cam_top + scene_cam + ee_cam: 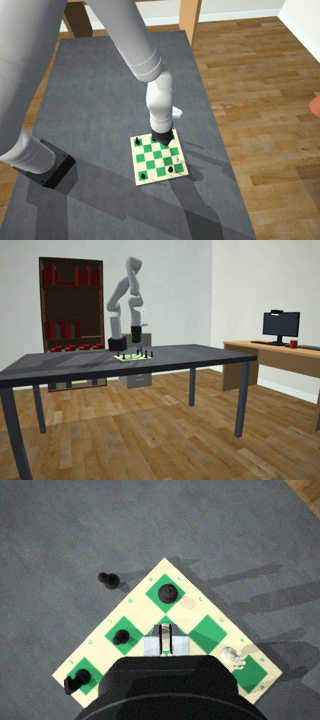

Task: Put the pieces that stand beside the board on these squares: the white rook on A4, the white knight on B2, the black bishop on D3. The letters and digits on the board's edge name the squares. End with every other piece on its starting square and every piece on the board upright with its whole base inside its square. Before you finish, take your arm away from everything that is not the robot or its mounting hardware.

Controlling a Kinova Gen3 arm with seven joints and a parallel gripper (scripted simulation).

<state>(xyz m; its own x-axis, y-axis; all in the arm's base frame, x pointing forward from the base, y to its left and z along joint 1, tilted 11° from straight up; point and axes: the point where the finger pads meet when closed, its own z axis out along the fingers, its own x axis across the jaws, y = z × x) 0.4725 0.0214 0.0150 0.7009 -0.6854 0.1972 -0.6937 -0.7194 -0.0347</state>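
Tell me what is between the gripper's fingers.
In the wrist view the gripper is shut on a pale chess piece. Only its top shows; the fingers cover the rest, so its type is unclear.
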